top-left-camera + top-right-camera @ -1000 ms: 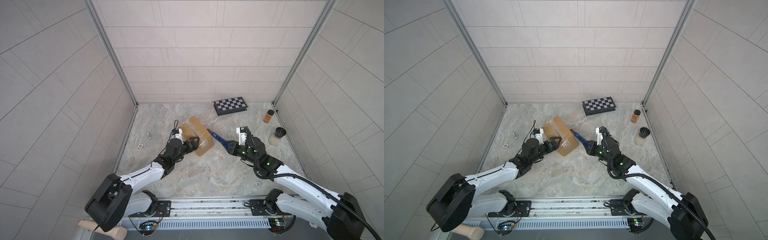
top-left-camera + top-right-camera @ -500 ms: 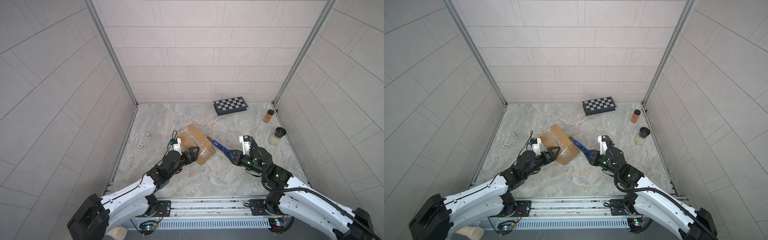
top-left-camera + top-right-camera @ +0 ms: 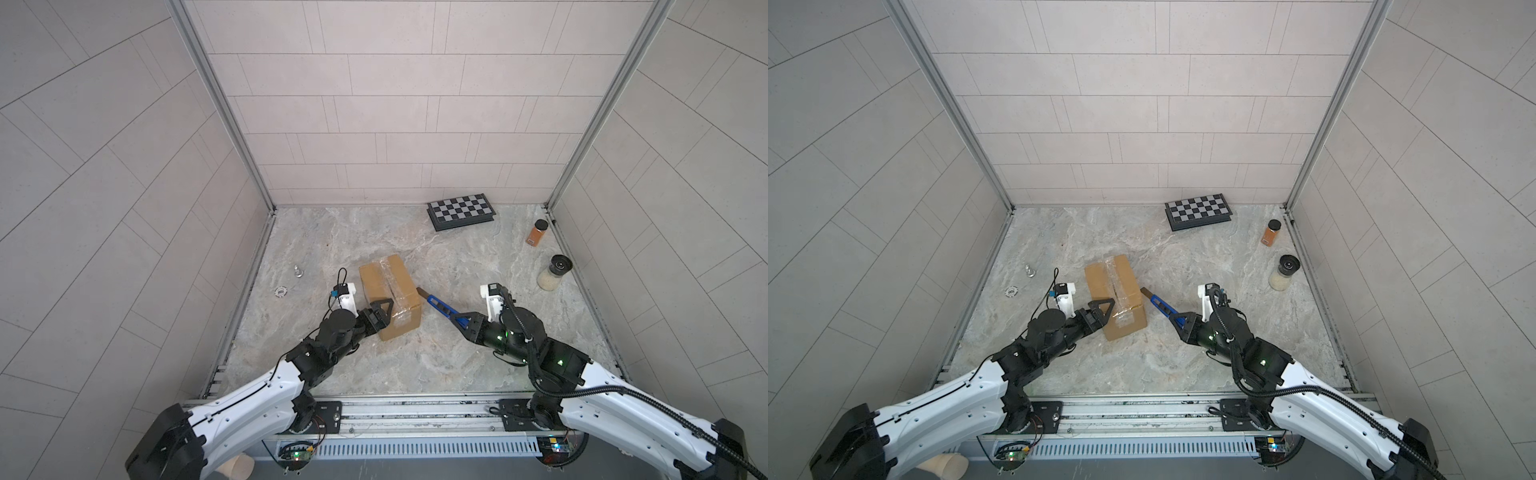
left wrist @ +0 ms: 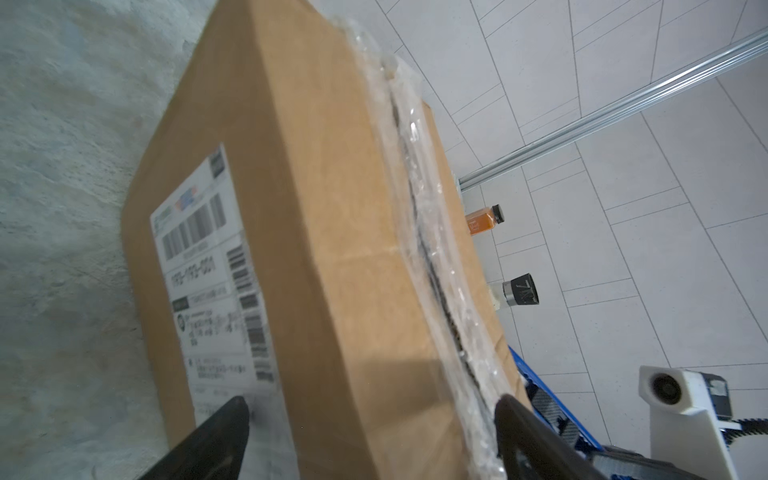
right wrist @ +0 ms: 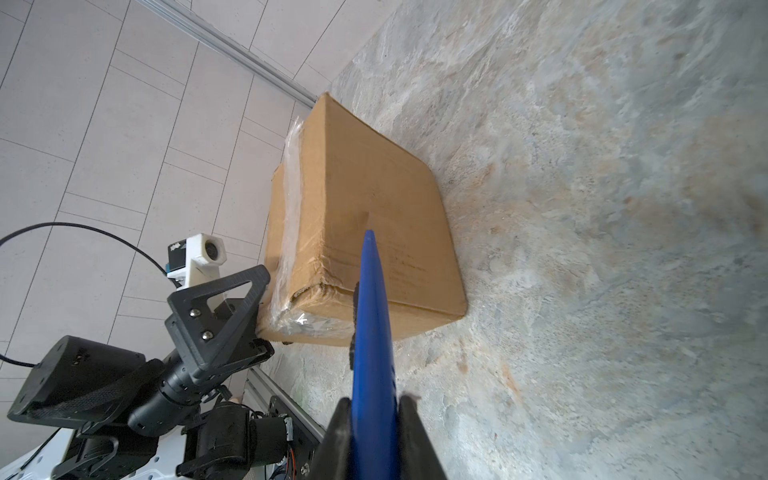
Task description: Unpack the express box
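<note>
One express box (image 3: 384, 280) stands on the marble-patterned table (image 3: 374, 370), left of centre. Its clear tape (image 4: 415, 187) is slit along the seam, with a dark gap between the flaps, and one white shipping label (image 4: 208, 270) is on a side face. Two grippers are at work. The left gripper (image 4: 370, 405) has its jaws spread wide and straddles the box's near corner, one finger over the taped top and one at the label side. Contact cannot be determined. The right gripper (image 5: 374, 401) has its jaws pinched on the handle of one blue cutter (image 3: 442, 308), whose tip lies just beside the box's right side. Other items – one checkered case (image 3: 461, 211) at the back wall, two jars at the right edge (one orange (image 3: 537, 232), one pale with a black cap (image 3: 555, 272)), and one small metal piece (image 3: 297, 270) plus one round disc (image 3: 281, 291) at the left.
</note>
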Tool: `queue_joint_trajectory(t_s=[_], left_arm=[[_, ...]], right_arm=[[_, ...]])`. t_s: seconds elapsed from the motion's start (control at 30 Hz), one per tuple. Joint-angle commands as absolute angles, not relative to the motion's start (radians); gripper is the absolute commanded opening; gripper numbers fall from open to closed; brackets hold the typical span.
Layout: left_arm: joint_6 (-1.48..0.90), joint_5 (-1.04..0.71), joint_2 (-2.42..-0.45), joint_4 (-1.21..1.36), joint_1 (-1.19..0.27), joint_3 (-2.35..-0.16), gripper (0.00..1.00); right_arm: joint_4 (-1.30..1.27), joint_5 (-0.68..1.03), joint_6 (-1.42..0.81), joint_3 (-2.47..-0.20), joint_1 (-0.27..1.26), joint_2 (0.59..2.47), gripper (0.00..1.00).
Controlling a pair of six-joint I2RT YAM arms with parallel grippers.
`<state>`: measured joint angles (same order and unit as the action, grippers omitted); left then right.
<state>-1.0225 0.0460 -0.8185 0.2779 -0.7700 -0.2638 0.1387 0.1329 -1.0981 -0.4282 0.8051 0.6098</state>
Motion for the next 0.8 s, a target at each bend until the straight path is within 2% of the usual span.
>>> queue_joint_trajectory(t_s=[0.0,0.27,0.43,0.63,0.77], left_arm=[[-1.019,0.059,-0.796,0.277,-0.776,-0.26,0.96],[-0.989,0.088,-0.739,0.217,-0.775,-0.279,0.97],[-0.941,0.092,-0.732,0.181,-0.758,-0.31,0.97],[-0.925,0.01,-0.744,0.229,-0.67,-0.321,0.97],[-0.908,-0.007,-0.759,0.242,-0.644,-0.331,0.97]], right_arm=[[0.282,0.084,-1.094,-0.466,0.812,0.521,0.0],[0.509,0.107,-1.039,-0.538,0.813,0.327,0.0],[0.474,0.206,-1.007,-0.569,0.813,0.321,0.0],[0.408,0.296,-1.043,-0.543,0.822,0.325,0.0],[0.383,0.304,-1.06,-0.519,0.848,0.318,0.0]])
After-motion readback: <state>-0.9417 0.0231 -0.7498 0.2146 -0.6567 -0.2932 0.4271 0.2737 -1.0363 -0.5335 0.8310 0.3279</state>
